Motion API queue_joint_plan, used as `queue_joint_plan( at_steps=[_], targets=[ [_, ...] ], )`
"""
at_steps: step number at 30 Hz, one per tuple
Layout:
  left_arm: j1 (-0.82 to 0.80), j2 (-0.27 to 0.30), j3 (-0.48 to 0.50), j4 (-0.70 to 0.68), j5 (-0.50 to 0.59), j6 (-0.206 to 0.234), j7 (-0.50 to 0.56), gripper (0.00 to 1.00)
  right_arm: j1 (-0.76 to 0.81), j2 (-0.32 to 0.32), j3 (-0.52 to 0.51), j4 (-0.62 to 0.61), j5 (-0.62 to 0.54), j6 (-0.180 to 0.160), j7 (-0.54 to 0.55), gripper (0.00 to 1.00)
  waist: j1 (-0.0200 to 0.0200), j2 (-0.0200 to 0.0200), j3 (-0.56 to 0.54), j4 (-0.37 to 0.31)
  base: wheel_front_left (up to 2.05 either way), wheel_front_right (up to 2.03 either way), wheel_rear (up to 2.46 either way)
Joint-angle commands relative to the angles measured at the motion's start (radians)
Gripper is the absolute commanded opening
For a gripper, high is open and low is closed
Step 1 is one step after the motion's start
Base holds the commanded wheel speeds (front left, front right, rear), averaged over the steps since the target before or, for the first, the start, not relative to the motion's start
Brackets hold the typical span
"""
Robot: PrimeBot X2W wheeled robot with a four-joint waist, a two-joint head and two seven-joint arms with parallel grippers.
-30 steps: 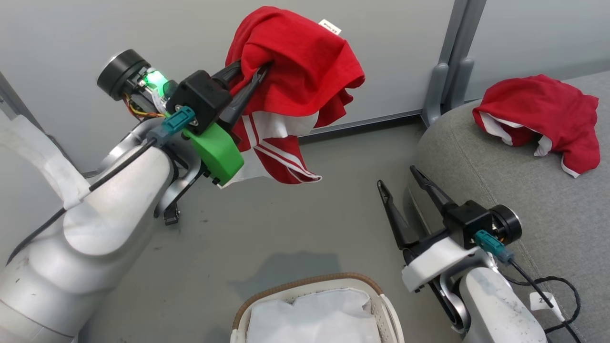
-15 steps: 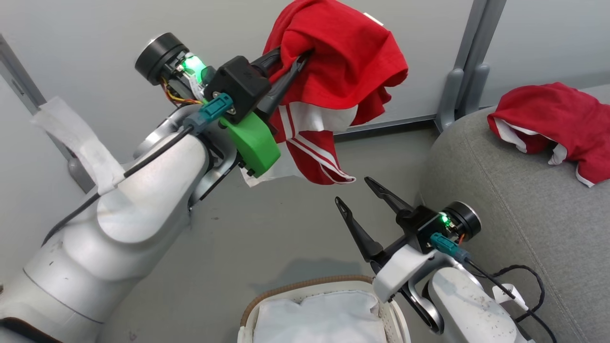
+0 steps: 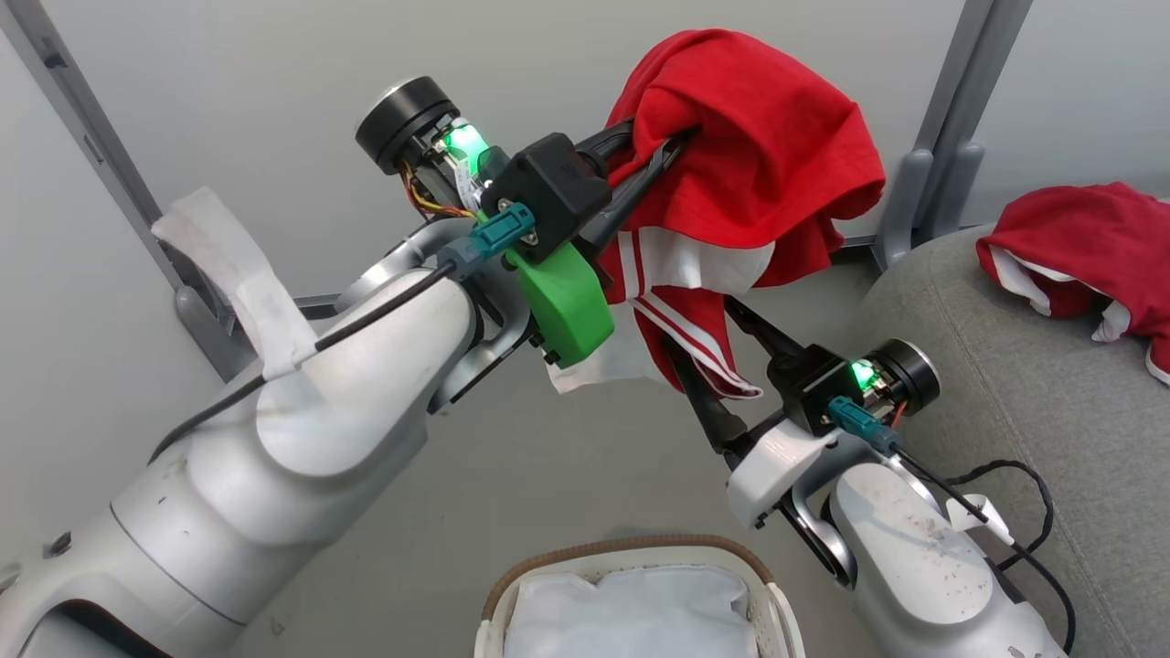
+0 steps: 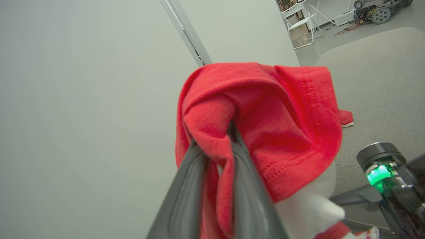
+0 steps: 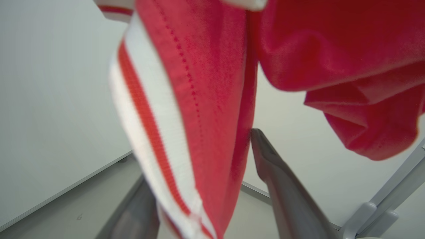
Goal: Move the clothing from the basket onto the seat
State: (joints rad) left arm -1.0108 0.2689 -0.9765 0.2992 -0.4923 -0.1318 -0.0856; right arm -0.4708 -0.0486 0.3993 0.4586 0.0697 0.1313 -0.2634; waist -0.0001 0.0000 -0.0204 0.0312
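Since a second ago our right fingers [image 5: 285, 192] have come up to the hanging striped hem [image 5: 156, 132]; they stand wide open and grip nothing. Our left fingers [image 4: 249, 192], nearly closed, pinch a fold of the red garment [image 3: 759, 137] in the air, above and between the basket [image 3: 631, 546] and the seat [image 3: 987, 366]. We judge it light and limp, best taken by a thick fold.
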Motion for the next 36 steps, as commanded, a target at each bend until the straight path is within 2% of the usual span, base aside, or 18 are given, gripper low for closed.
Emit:
queue_joint_plan(
  at_steps=[1, 2, 4, 6, 8, 9, 14, 15, 17, 18, 19, 20, 21, 29, 36],
  targets=[
    [0.014, -0.004, -0.003, 0.0, -0.016, 0.002, -0.005, 0.0, -0.007, -0.004, 0.002, 0.015, 0.003, -0.001, -0.002, 1.0, 0.0001, 0.0, -0.002, 0.006, 0.0, 0.0, 0.0],
    [0.028, -0.008, 0.002, 0.003, -0.033, 0.003, -0.011, 0.0, -0.015, -0.004, 0.001, 0.02, 0.005, -0.001, -0.002, 0.72, 0.0001, 0.0, -0.004, 0.008, 0.0, 0.0, 0.0],
    [0.045, -0.006, 0.008, 0.011, -0.043, 0.007, -0.02, 0.0, -0.021, -0.004, -0.005, 0.023, 0.006, -0.001, -0.002, 0.43, 0.0001, 0.0, -0.005, 0.011, 0.0, 0.0, 0.0],
    [0.072, 0.001, 0.008, 0.023, -0.057, 0.009, -0.027, 0.0, -0.018, -0.004, -0.006, 0.023, 0.01, -0.001, -0.002, 0.32, 0.0001, 0.0, -0.007, 0.012, 0.0, 0.0, 0.0],
    [0.097, 0.008, 0.008, 0.034, -0.068, 0.013, -0.038, 0.0, -0.011, -0.004, -0.01, 0.016, 0.018, -0.001, -0.002, 0.1, 0.0001, 0.0, -0.009, 0.01, 0.0, 0.0, 0.0],
    [0.109, 0.012, 0.009, 0.041, -0.072, 0.019, -0.045, 0.0, -0.006, -0.004, -0.012, 0.013, 0.02, -0.001, -0.002, 0.05, 0.0001, 0.0, -0.01, 0.009, 0.0, 0.0, 0.0],
    [0.197, 0.016, 0.018, 0.078, -0.104, 0.042, -0.092, 0.0, 0.015, -0.004, -0.029, 0.003, 0.022, -0.001, -0.002, 0.0, 0.0001, 0.0, -0.012, 0.005, 0.0, 0.0, 0.0],
    [0.214, 0.015, 0.02, 0.086, -0.11, 0.046, -0.102, 0.06, 0.015, -0.004, -0.032, 0.001, 0.021, -0.001, -0.002, 0.0, 0.0001, 0.0, -0.013, 0.003, 0.0, 0.0, 0.0],
    [0.247, 0.012, 0.024, 0.105, -0.123, 0.053, -0.118, 0.25, 0.018, -0.004, -0.042, -0.006, 0.019, -0.001, -0.002, 0.0, 0.0001, 0.0, -0.013, 0.0, 0.0, 0.0, 0.0],
    [0.261, 0.009, 0.026, 0.113, -0.129, 0.055, -0.125, 0.42, 0.02, -0.004, -0.046, -0.009, 0.018, -0.001, -0.002, 0.0, 0.0001, 0.0, -0.014, -0.001, 0.0, 0.0, 0.0],
    [0.276, 0.007, 0.029, 0.121, -0.135, 0.058, -0.133, 0.47, 0.023, -0.003, -0.051, -0.012, 0.019, -0.001, -0.002, 0.0, 0.0001, 0.0, -0.014, -0.003, 0.0, 0.0, 0.0],
    [0.292, 0.003, 0.032, 0.13, -0.142, 0.062, -0.142, 0.76, 0.026, -0.004, -0.058, -0.017, 0.019, -0.001, -0.002, 0.0, 0.0001, 0.0, -0.014, -0.005, 0.0, 0.0, 0.0],
    [0.309, -0.002, 0.036, 0.14, -0.146, 0.066, -0.15, 1.0, 0.028, -0.004, -0.064, -0.021, 0.018, -0.001, -0.002, 0.0, 0.0001, 0.0, -0.014, -0.006, 0.0, 0.0, 0.0],
    [0.437, -0.027, 0.051, 0.173, -0.135, 0.08, -0.18, 1.0, 0.036, -0.003, -0.106, -0.048, 0.008, -0.001, -0.002, 0.0, 0.0001, 0.0, -0.01, -0.018, 0.0, 0.0, 0.0],
    [0.564, -0.047, 0.122, 0.136, -0.071, 0.079, -0.18, 1.0, 0.048, -0.004, -0.135, -0.063, -0.009, -0.001, -0.002, 0.0, 0.0001, 0.0, 0.003, -0.03, 0.0, 0.0, 0.0]
  ],
)
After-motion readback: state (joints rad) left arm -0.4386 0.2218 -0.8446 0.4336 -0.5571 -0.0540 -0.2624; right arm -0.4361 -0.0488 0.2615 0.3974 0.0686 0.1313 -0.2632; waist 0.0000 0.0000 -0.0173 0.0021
